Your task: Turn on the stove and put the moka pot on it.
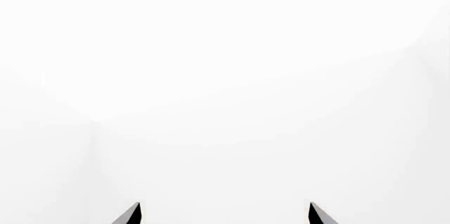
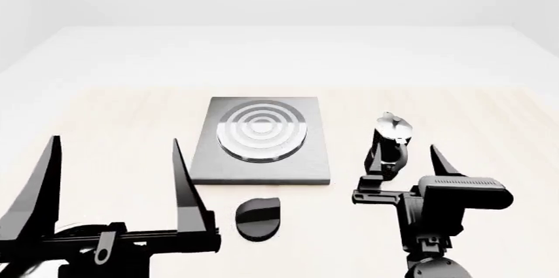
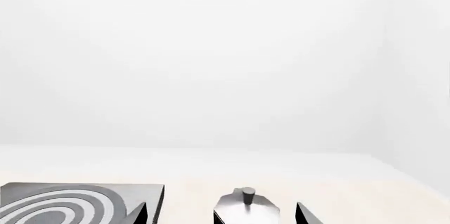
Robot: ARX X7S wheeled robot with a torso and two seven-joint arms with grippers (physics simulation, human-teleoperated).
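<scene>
The stove (image 2: 262, 135) is a flat grey square plate with a ringed burner in the middle of the light wooden table; its corner also shows in the right wrist view (image 3: 67, 203). Its round black knob (image 2: 258, 218) lies in front of the plate. The moka pot (image 2: 389, 142), black with a silver lid (image 3: 246, 209), stands upright to the right of the stove. My right gripper (image 2: 404, 155) (image 3: 221, 212) is open, with the pot's top ahead of its fingertips and not touched. My left gripper (image 2: 115, 139) (image 1: 225, 213) is open and empty at the near left.
The wooden table (image 2: 105, 114) runs wide to both sides of the stove, with a white floor and walls behind. The left wrist view shows only white beyond its fingertips.
</scene>
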